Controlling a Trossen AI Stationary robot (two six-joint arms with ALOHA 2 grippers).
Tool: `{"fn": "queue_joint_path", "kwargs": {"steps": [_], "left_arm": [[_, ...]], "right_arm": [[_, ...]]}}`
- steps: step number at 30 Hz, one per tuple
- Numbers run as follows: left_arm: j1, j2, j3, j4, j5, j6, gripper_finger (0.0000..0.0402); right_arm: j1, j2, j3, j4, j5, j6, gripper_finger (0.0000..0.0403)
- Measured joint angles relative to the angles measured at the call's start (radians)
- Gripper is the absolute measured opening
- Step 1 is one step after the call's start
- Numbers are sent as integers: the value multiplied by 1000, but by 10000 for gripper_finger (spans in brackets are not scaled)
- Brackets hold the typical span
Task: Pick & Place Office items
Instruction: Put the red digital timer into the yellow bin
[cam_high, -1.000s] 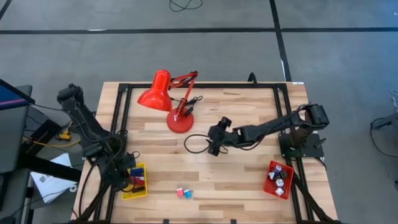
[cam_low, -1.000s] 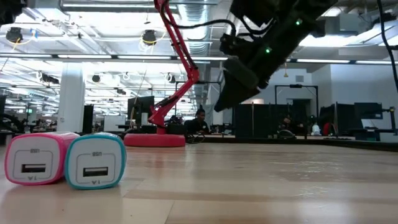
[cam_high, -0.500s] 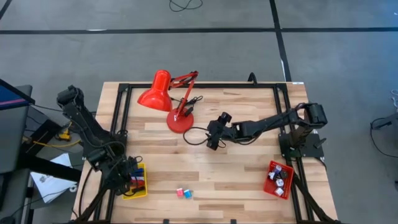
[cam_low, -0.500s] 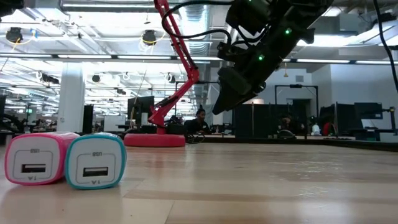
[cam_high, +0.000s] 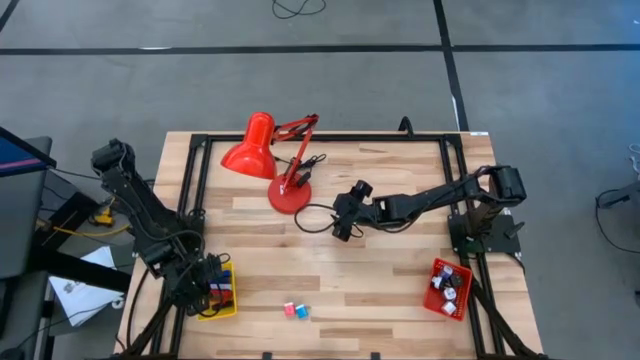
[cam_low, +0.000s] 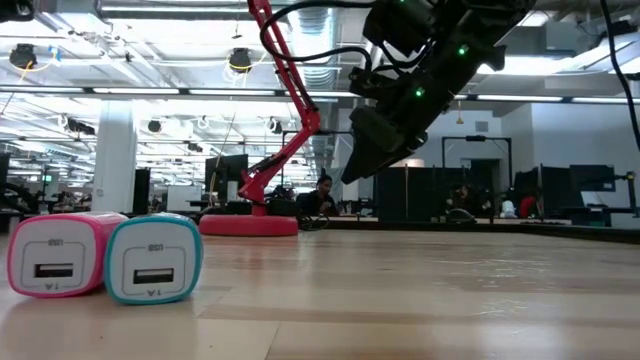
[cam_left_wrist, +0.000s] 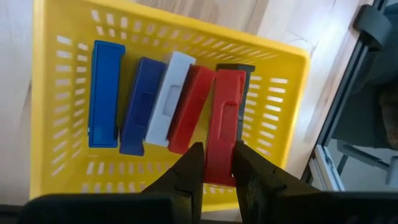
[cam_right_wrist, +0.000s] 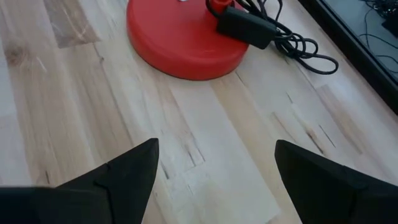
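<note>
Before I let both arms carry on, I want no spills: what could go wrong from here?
The left gripper is shut on a red plastic block over the yellow slotted plastic tray; packed against its neighbours, it might drag them when lifted. The open right gripper hangs near the red round lamp base and its coiled black cable, which it could snag.

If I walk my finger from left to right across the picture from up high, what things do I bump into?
Yellow tray with the left pincer → red lamp → pink and blue cubes → right pincer → red tray.
</note>
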Motion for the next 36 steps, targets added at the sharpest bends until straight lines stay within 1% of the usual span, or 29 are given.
{"fn": "queue_joint_path", "kwargs": {"steps": [8, 13, 20, 29, 36], "left_arm": [[0, 0, 0, -29, -12, -2, 60], [0, 0, 0, -29, -28, -2, 60], [0, 3, 0, -23, -32, -2, 60], [0, 95, 0, 13, -26, -2, 60], [0, 130, 0, 28, -25, -1, 61]], "right_arm": [[0, 0, 0, 1, -1, 0, 313], [0, 0, 0, 1, -29, 0, 313], [0, 0, 0, 1, -31, 0, 313], [0, 0, 0, 1, -31, -3, 313], [0, 0, 0, 2, -31, -3, 313]]}}
